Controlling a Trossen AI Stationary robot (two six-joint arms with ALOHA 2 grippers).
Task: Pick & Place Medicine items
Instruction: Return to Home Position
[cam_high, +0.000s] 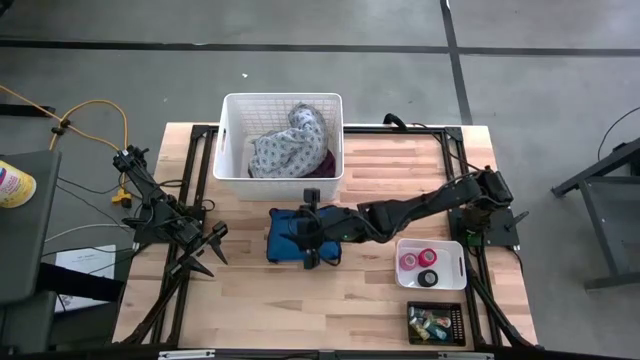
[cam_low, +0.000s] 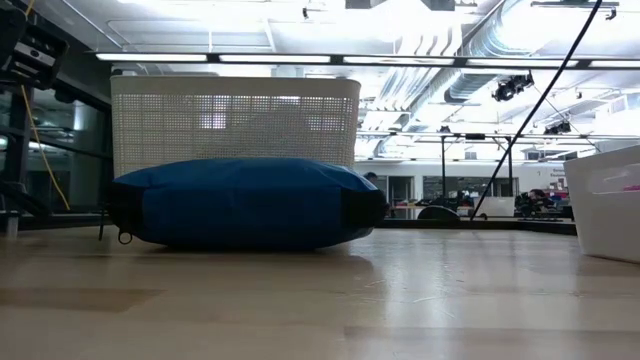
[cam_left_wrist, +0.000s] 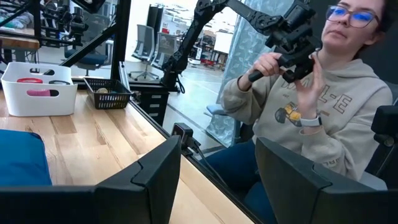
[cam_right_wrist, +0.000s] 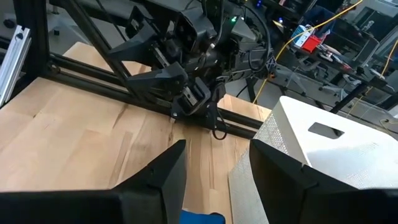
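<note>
Above the blue pouch (cam_high: 285, 242): our right gripper (cam_high: 308, 232) hangs with its fingers (cam_right_wrist: 155, 180) apart and nothing between them.
Right arm: we reach from the base at the table's (cam_high: 300, 300) right edge out to the middle, so this arm has the long way home.
Left side: our left gripper (cam_high: 213, 250) sits near the table's left edge, fingers (cam_left_wrist: 143, 180) apart and empty, arm folded. We judge it as good as parked.
Where the medicine sits: the pink roll (cam_high: 410, 260) and black roll (cam_high: 428, 278) lie in the white tray (cam_high: 432, 243), close to the right arm's base. The small pieces (cam_high: 430, 322) lie in the black bin (cam_high: 436, 305) beside it, at the front corner. We see none loose on the wood.
Laundry bin (cam_high: 283, 180): it holds the cloth bundles (cam_high: 290, 145) and stands just beyond the pouch.
Step in hand: we judge the sorting done and only the retreat left.
Doing it well: we should lift first, then fold back high over the tray, keeping the wrist off the laundry bin's rim.
Risk: a low sweep could drag the pouch or knock the tray.
</note>
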